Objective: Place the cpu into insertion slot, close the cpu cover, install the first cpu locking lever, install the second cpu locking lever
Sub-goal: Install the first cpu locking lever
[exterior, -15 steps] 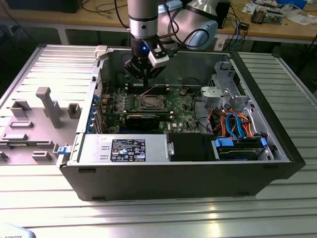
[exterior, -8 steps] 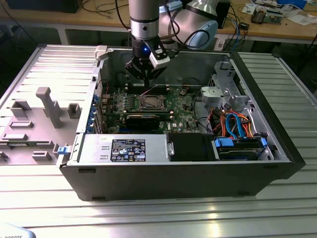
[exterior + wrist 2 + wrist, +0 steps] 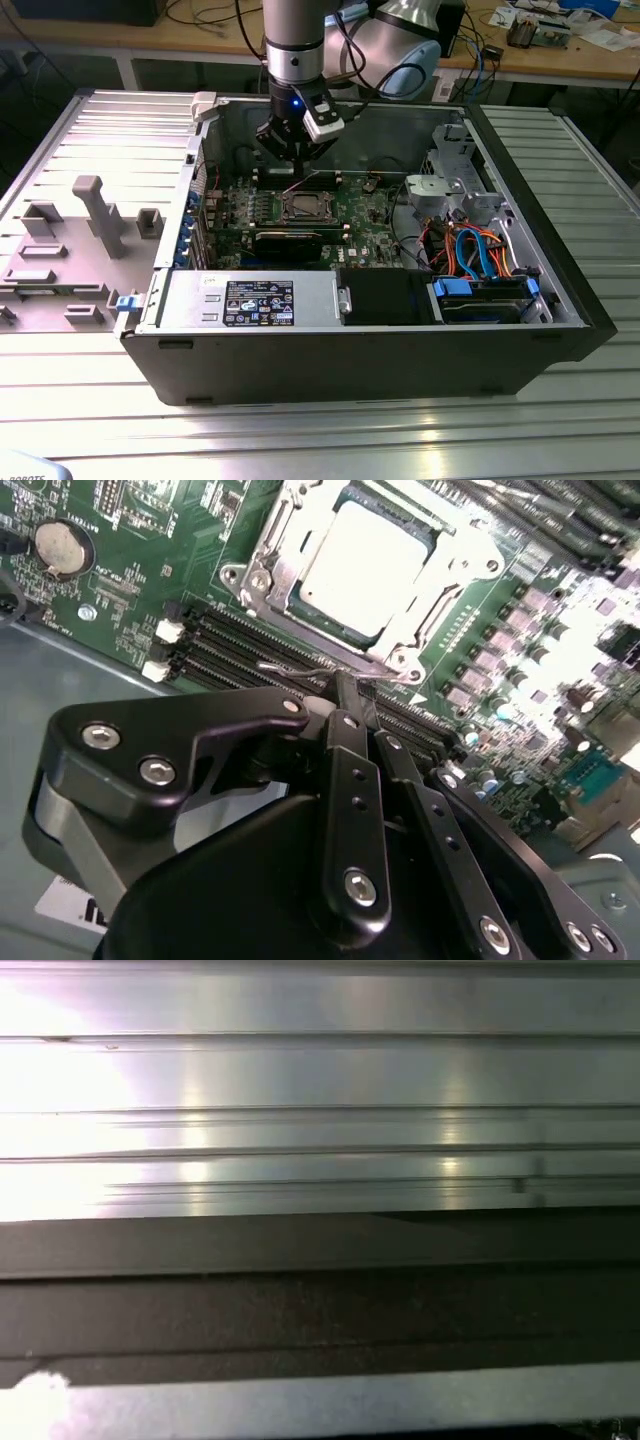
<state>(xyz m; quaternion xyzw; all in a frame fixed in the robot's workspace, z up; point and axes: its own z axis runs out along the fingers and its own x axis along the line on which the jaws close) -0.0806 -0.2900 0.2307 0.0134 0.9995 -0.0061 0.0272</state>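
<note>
Fingers [image 3: 345, 695] of the gripper [image 3: 295, 160] are clenched together, tips pressing on a thin wire locking lever [image 3: 335, 670]. Risk, as judged: the wire could slip off the narrow tips and spring back. Just beyond the lever, the cpu [image 3: 365, 565] sits in the insertion slot [image 3: 305, 207], the cpu cover [image 3: 455, 585] lying closed around it.
</note>
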